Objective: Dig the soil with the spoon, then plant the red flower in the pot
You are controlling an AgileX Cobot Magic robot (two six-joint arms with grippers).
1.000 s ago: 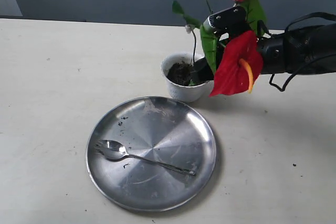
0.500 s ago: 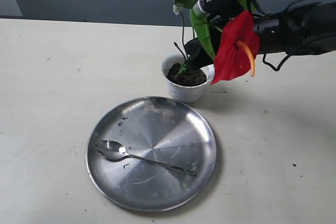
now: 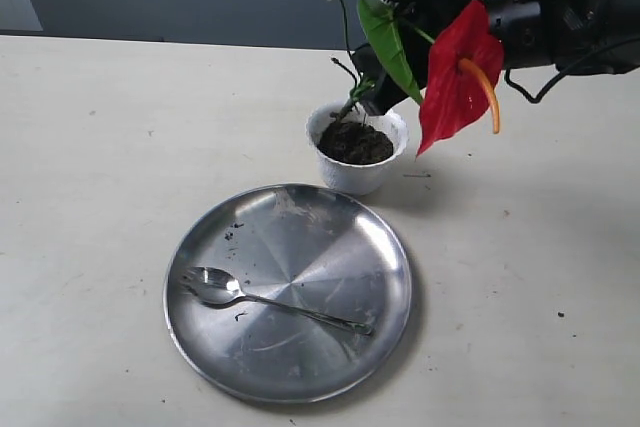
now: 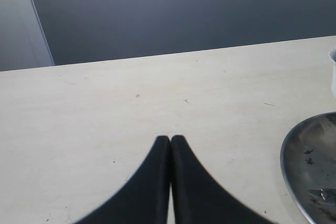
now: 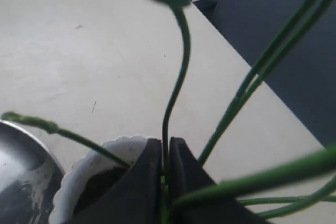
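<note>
The white pot holds dark soil just behind the steel plate. My right gripper hangs just above the pot's far rim, shut on the stems of the red flower, whose bloom and green leaf hang to the right. The right wrist view shows the right gripper clamped on a thin green stem, with the pot below. The spoon lies on the plate. In its wrist view my left gripper is shut with nothing in it, over bare table.
A large round steel plate with a few soil crumbs lies at the table's front middle; its rim shows in the left wrist view. The pale table stretches left and right. A dark wall runs behind.
My right gripper has risen and tilted up with the flower. The stem ends still reach down inside the pot to the soil.
</note>
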